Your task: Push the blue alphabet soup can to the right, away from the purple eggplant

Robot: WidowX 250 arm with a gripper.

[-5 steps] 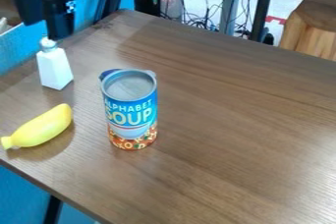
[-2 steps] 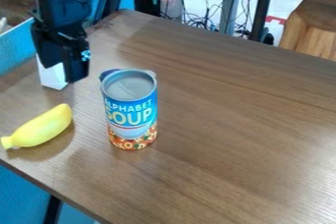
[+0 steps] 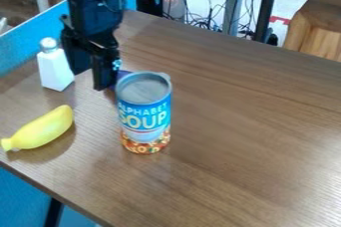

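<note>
"What's the biggest thing there?"

"The brown table (image 3: pixel 240 126). The black arm (image 3: pixel 93 4) comes in at the upper left, and its hand (image 3: pixel 91 79) hangs over the wood."

"And how is the hand?"

"Open, its two fingers apart with a gap between them. The blue-labelled can (image 3: pixel 144 114) stands upright on the table, just right of it and nearer the camera."

"What else?"

"A yellow toy banana (image 3: pixel 40 129) lies near the left edge. Behind it, a white bottle (image 3: pixel 56 70) stands upright. Something purple (image 3: pixel 122 74) pokes out behind the can, mostly hidden."
</note>
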